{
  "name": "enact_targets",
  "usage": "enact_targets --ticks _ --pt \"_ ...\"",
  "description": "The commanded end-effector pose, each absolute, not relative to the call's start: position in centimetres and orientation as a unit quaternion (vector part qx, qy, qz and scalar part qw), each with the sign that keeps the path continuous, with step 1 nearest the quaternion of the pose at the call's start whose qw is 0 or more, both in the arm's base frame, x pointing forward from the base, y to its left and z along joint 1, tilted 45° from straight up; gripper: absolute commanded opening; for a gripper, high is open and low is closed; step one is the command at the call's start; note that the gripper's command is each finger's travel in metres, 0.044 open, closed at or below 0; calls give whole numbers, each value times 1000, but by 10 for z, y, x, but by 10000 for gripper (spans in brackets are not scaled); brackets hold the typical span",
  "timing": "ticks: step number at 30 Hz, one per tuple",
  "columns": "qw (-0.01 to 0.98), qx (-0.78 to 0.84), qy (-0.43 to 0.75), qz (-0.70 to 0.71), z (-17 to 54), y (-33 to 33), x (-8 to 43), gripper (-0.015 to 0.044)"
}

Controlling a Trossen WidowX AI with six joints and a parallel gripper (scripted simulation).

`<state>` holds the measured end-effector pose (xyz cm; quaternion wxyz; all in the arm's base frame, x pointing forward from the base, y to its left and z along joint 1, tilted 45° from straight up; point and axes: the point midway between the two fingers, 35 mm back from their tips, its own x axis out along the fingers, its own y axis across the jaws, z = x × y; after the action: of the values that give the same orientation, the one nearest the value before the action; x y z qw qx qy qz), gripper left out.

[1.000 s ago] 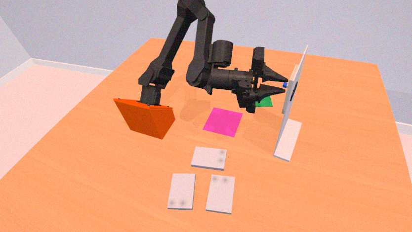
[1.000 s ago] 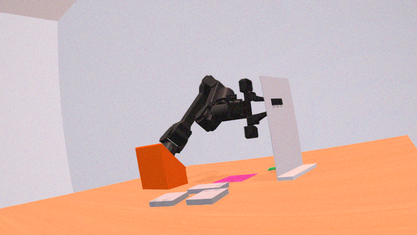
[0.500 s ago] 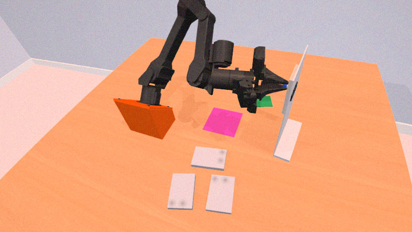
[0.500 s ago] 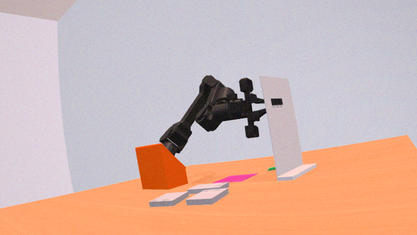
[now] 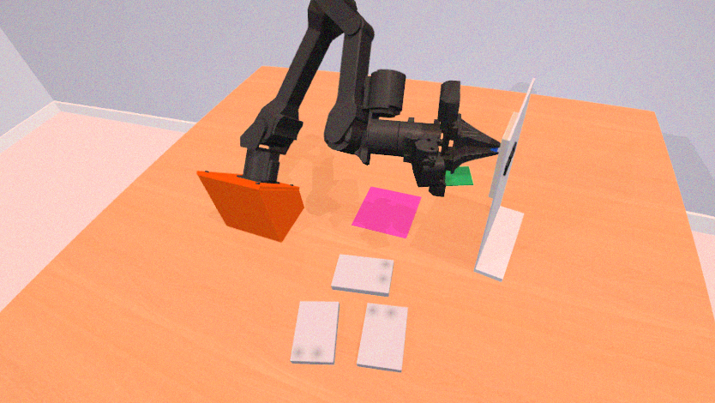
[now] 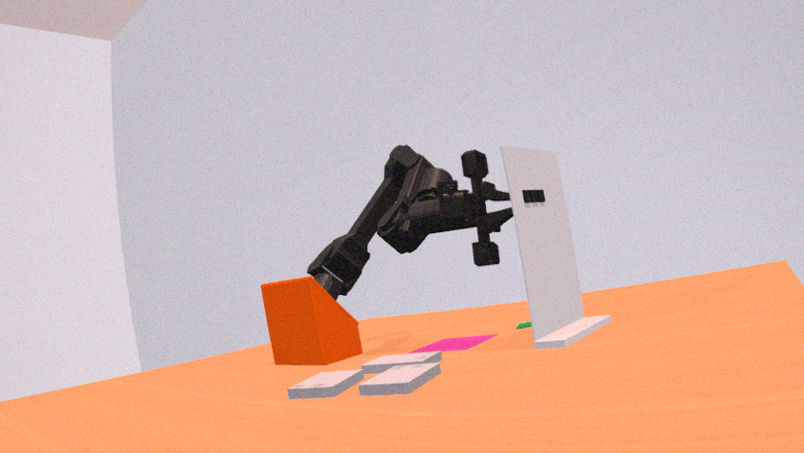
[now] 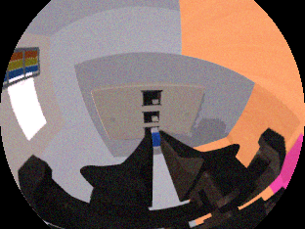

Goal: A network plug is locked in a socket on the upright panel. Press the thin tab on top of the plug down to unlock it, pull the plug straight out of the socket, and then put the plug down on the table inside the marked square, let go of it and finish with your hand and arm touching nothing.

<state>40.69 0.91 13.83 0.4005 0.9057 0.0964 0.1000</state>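
Note:
The upright panel (image 5: 489, 230) (image 6: 550, 253) (image 7: 215, 93) bears a pale faceplate (image 7: 122, 113) with a column of dark sockets. A small blue plug (image 5: 494, 149) (image 7: 155, 140) sits at the lowest socket. My gripper (image 5: 497, 148) (image 7: 154, 134) is shut on the plug, close in front of the faceplate. The fingers hide most of the plug, and I cannot tell how its tab stands. In the exterior view the panel hides the fingertips. A magenta square (image 5: 385, 213) (image 6: 455, 343) (image 7: 293, 166) lies flat on the table between the arm's base and the panel.
A smaller green patch (image 5: 459, 176) (image 6: 523, 325) lies behind the magenta square, partly below the gripper. Three flat white plates (image 5: 363, 273) (image 5: 315, 330) (image 5: 382, 335) lie nearer the front. The arm stands on an orange block (image 5: 249, 210) (image 6: 292, 326). The panel has a white foot (image 5: 502, 240).

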Motion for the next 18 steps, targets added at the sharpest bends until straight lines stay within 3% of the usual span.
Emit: enact_targets --ticks 1,18 --pt "399 906 97 99 138 9 404 0" --pt "399 906 98 97 140 9 394 0"
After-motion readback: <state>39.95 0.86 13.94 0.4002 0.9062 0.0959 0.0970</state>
